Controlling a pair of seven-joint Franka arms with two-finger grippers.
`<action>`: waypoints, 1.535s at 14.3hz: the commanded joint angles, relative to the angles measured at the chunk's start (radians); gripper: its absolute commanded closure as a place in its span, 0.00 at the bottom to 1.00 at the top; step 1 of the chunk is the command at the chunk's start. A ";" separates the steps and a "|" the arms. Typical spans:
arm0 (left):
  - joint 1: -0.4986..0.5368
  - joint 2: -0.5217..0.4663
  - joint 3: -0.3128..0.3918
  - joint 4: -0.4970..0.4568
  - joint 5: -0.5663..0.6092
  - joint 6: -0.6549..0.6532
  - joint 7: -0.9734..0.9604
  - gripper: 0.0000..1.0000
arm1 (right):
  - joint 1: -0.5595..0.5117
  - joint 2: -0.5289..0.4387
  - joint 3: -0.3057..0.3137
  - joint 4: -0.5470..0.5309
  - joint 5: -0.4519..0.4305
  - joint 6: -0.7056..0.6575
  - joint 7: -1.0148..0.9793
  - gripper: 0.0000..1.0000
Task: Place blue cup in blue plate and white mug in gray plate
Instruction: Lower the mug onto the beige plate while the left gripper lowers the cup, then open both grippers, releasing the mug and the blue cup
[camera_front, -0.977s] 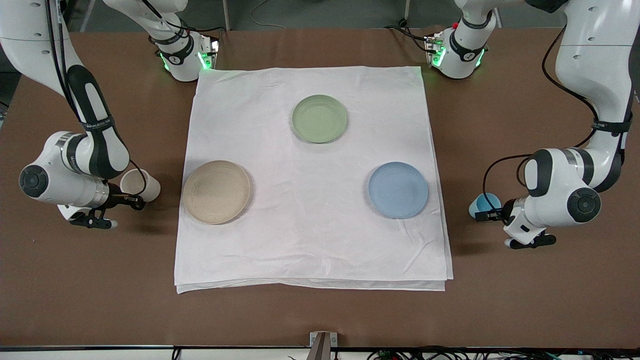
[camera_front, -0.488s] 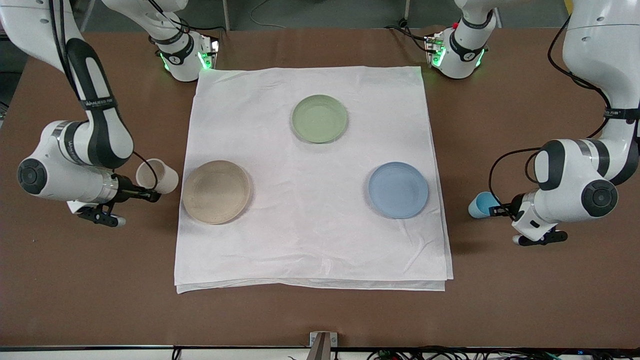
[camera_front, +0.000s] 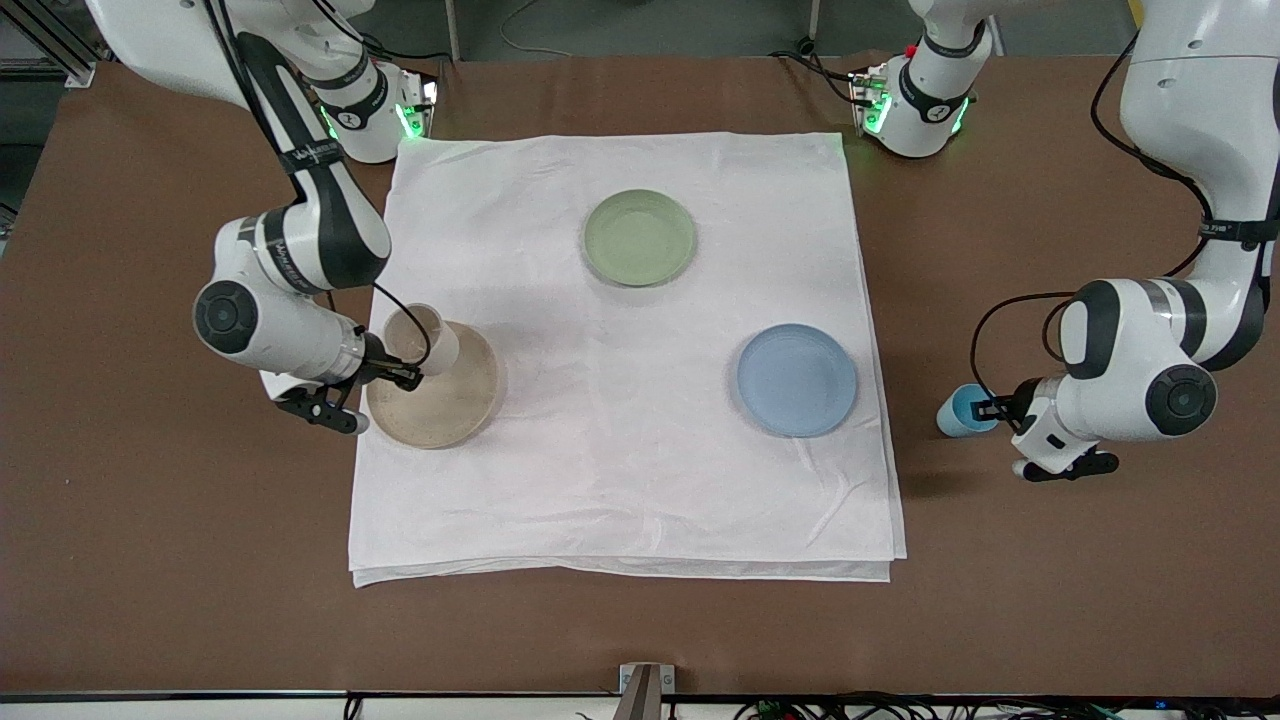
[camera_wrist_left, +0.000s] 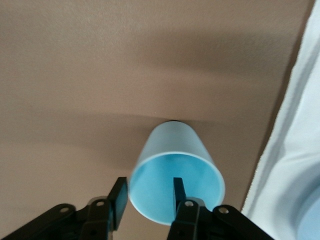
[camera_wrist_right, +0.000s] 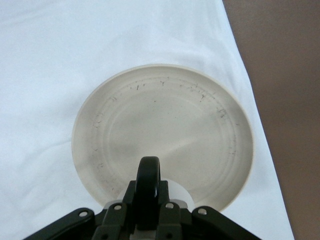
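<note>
Gripping the white mug by its black handle, the right pincer hangs over the edge of the gray plate toward the right arm's end of the worktop. The mug is tilted, its mouth facing the front camera, above the plate. In the right wrist view the handle stands pinched between the fingers, with the plate spread beneath. The left pincer is closing on the rim of the blue cup: in the left wrist view one finger sits inside the cup's mouth and the other outside the wall. The cup is over bare worktop just off the white cloth, beside the blue plate. A green plate lies on the cloth, farther from the front camera.
</note>
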 joint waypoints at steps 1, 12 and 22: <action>0.002 0.023 0.000 -0.004 0.030 0.036 0.010 0.62 | -0.008 0.006 -0.005 -0.061 -0.025 0.081 -0.001 1.00; -0.012 -0.056 -0.138 0.010 0.019 0.010 -0.123 1.00 | -0.019 0.014 -0.010 0.075 -0.080 -0.092 -0.010 0.00; -0.133 -0.015 -0.270 -0.088 0.074 0.088 -0.470 0.86 | -0.279 -0.214 -0.014 0.358 -0.186 -0.636 -0.514 0.00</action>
